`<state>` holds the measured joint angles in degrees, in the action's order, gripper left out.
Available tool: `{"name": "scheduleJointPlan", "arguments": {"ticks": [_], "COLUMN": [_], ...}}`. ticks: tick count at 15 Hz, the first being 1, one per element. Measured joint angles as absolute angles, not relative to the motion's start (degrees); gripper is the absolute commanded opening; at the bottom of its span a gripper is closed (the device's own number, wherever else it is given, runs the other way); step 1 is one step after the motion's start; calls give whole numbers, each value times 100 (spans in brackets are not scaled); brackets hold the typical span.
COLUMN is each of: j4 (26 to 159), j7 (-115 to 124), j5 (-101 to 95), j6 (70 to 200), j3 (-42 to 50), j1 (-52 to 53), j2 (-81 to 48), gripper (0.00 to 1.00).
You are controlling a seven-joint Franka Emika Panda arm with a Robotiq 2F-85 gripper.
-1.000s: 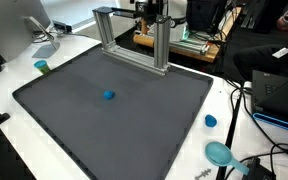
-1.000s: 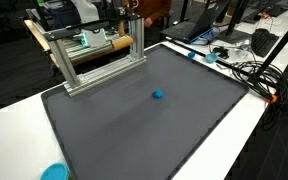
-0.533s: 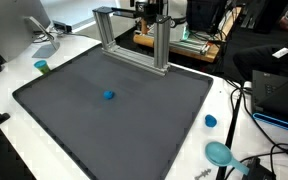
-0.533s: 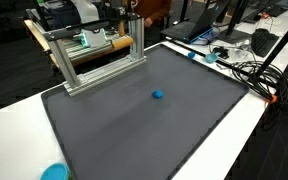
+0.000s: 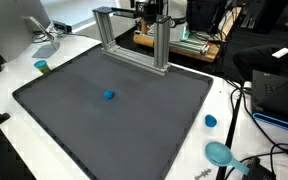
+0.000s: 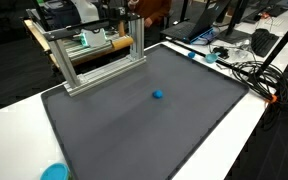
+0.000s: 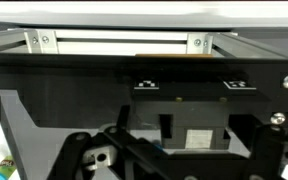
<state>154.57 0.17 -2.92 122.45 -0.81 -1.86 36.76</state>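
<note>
- The silver aluminium rectangular frame (image 5: pixel 163 45) stands upright at the far edge of the mat and is the thing nearest to the black robot gripper (image 7: pixel 169 150). Its long top bar runs left to right.
- The jaws are spread wide and hold nothing.
- The dark grey flat mat (image 5: pixel 74 120) covers a white table (image 5: pixel 4 95) in a crowded lab, and 1 small blue object (image 5: pixel 108 96) lies near the middle of the mat.
- In the wrist view the gripper is cut off at the bottom.
</note>
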Motion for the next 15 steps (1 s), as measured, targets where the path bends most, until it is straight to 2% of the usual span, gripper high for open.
{"name": "scheduleJointPlan", "arguments": {"ticks": [15], "j4": [15716], "j7": [963], "j5": [-456], "j6": [12675], "j3": [-489], "j1": [-283], "j2": [4142], "gripper": [100]}}
